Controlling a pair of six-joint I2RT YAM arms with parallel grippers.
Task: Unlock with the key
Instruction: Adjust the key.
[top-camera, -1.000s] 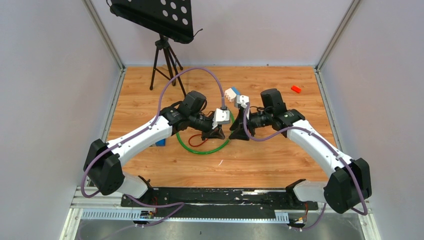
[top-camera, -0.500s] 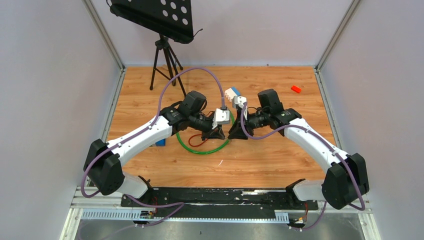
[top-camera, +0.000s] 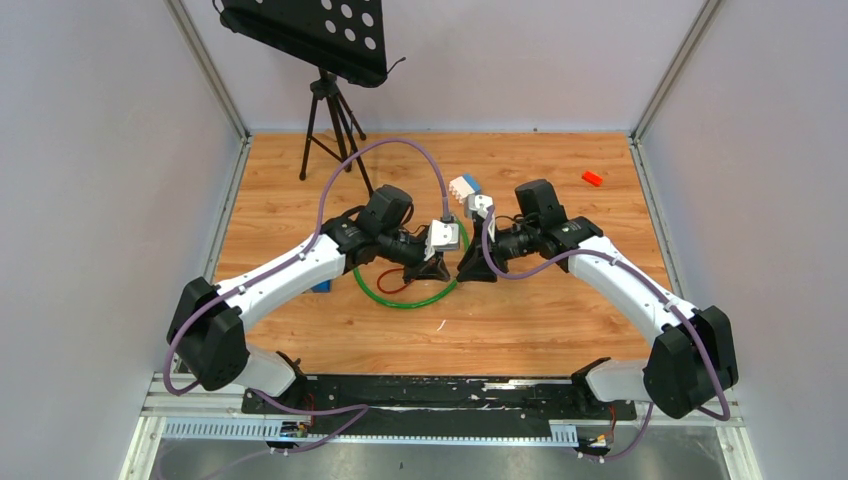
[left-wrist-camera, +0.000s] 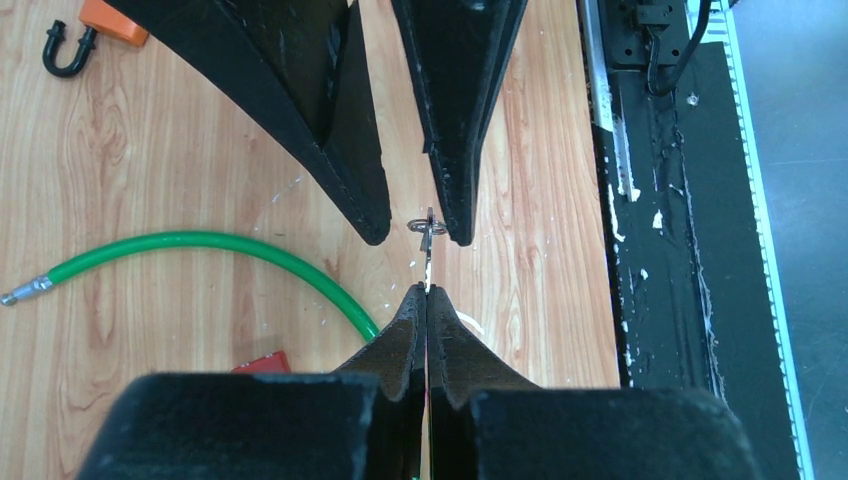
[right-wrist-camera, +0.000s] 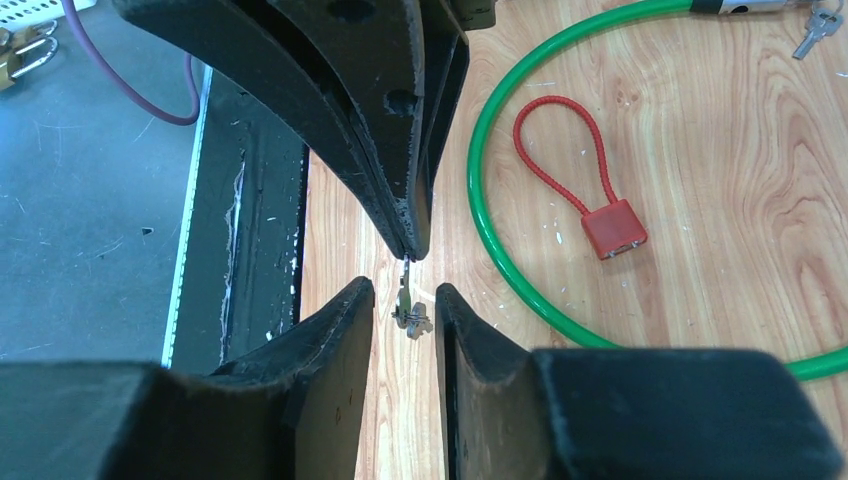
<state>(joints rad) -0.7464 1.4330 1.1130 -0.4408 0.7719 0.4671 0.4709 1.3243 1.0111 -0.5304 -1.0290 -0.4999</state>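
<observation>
My left gripper (left-wrist-camera: 427, 290) is shut on a small silver key (left-wrist-camera: 428, 245), held blade-in with its ring end sticking out above the wooden table. My right gripper (right-wrist-camera: 405, 295) is open, its two fingers on either side of the key's ring end (right-wrist-camera: 410, 310) without touching it. In the top view the two grippers (top-camera: 440, 268) (top-camera: 468, 270) meet tip to tip at the table's centre. A red padlock (right-wrist-camera: 614, 228) with a red cable loop lies inside a green cable lock's loop (right-wrist-camera: 500, 230), beside the grippers.
An orange padlock (left-wrist-camera: 110, 15) lies on the wood. More keys (right-wrist-camera: 812, 25) hang at the green cable's end. A tripod stand (top-camera: 330, 120) is at back left, a red block (top-camera: 592, 178) at back right, a blue-and-white object (top-camera: 463, 186) behind the grippers.
My right arm has shifted a little left, bringing its open fingers around the key's end. The left arm has stayed almost still.
</observation>
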